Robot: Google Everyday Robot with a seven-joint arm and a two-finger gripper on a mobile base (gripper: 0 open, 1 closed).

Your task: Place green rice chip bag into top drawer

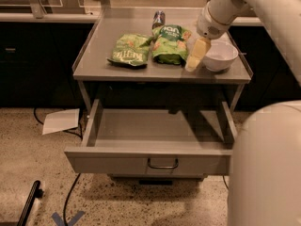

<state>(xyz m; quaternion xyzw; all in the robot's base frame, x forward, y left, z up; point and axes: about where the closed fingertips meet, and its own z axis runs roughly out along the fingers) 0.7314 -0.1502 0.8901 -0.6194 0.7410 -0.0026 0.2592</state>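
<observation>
- Two bags on grey metal counter [94, 55]: puffy bright-green rice chip bag [170, 44], flatter paler green bag [129, 52].
- One wide grey top drawer [108, 164], open.
- One yellowish end effector [191, 65] just beside the puffy bag; empty, but whether open or closed cannot be told.

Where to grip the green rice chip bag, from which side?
Pinch the green rice chip bag across its puffy middle from above. It lies flat on the table, paler bag and bowl flanking its sides; the gripper hovers beside its right edge.

The gripper [195, 56] hangs low over the table [94, 58]. The green rice chip bag [169, 44] lies just beside it on the left, and a white bowl [221, 56] sits just on the right. Farther left lies a paler green bag [129, 52]. Below the gripper and nearer to the camera, the top drawer [117, 165] stands pulled out.
</observation>
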